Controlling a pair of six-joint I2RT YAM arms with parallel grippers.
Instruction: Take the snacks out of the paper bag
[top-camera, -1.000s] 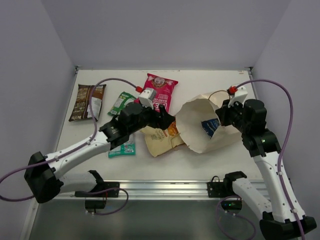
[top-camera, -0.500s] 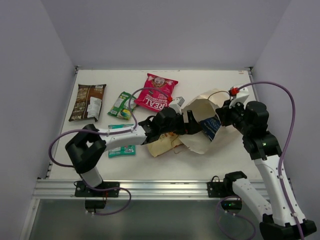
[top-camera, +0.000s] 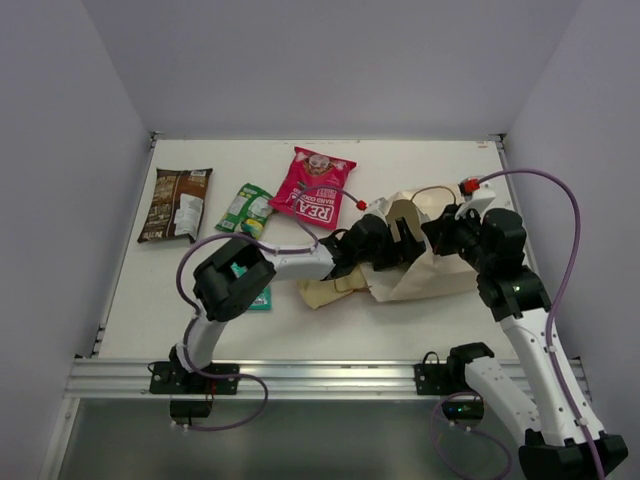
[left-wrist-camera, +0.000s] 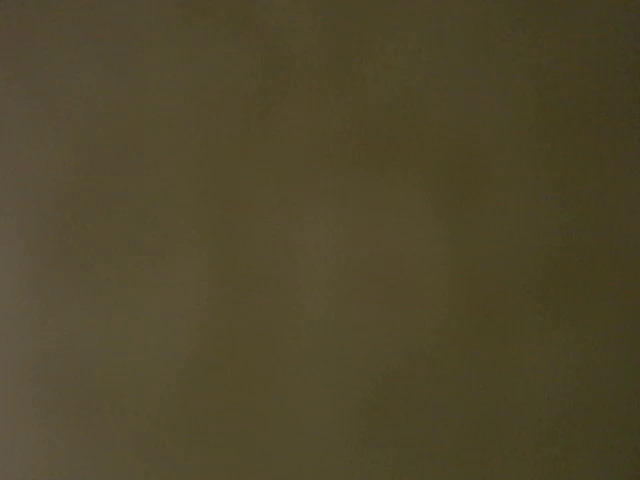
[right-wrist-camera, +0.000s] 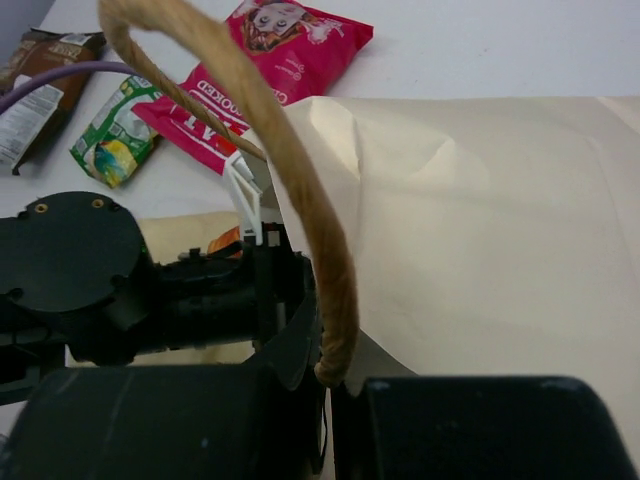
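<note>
1. The left arm (top-camera: 300, 262) reaches into the mouth of the paper bag (top-camera: 440, 282). The left pincer is partly inside and its wrist view shows only brown murk, but its jaws stand wide open.
2. The right pincer (top-camera: 437, 232) appears clamped on the bag's rim, just beside the cord handle (right-wrist-camera: 290, 190).
3. The bag lies on its side on the worktop (top-camera: 420, 170), its long axis running straight ahead of the left pincer. We judge any remaining snack lies deeper that way, unseen.
</note>
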